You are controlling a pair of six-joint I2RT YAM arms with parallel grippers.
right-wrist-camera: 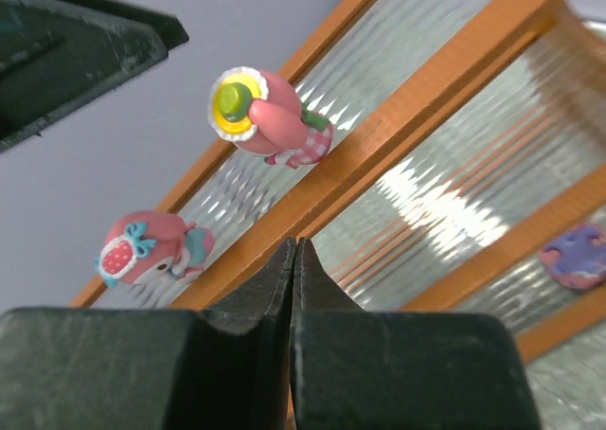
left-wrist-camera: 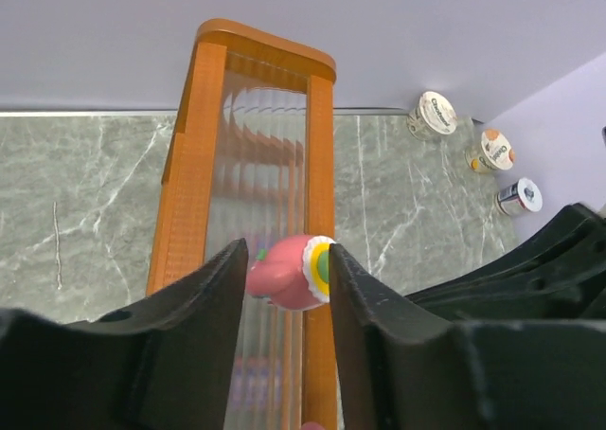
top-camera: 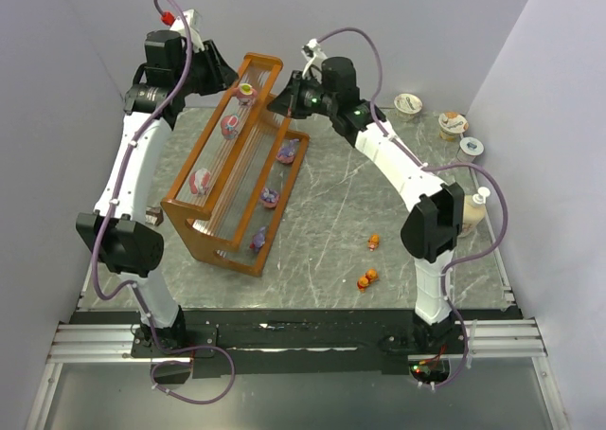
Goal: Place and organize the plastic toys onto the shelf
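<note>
1. Grey table [top-camera: 341, 193]: shelf [top-camera: 213, 236] holds pink toys [top-camera: 229, 125] up top, purple toys [top-camera: 270, 198] lowest.
2. Orange toys [top-camera: 367, 278] lie at shelf's 4 o'clock.
3. Left claw [left-wrist-camera: 287, 259] gapes empty; right claw [right-wrist-camera: 295, 250] closed, empty.

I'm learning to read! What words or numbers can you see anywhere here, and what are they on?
Far cup's lid: print too blurred to read.
Middle cup's lid: print too blurred to read.
Near cup's lid: print too blurred to read.
Toys, shelf: no words or numbers show.
</note>
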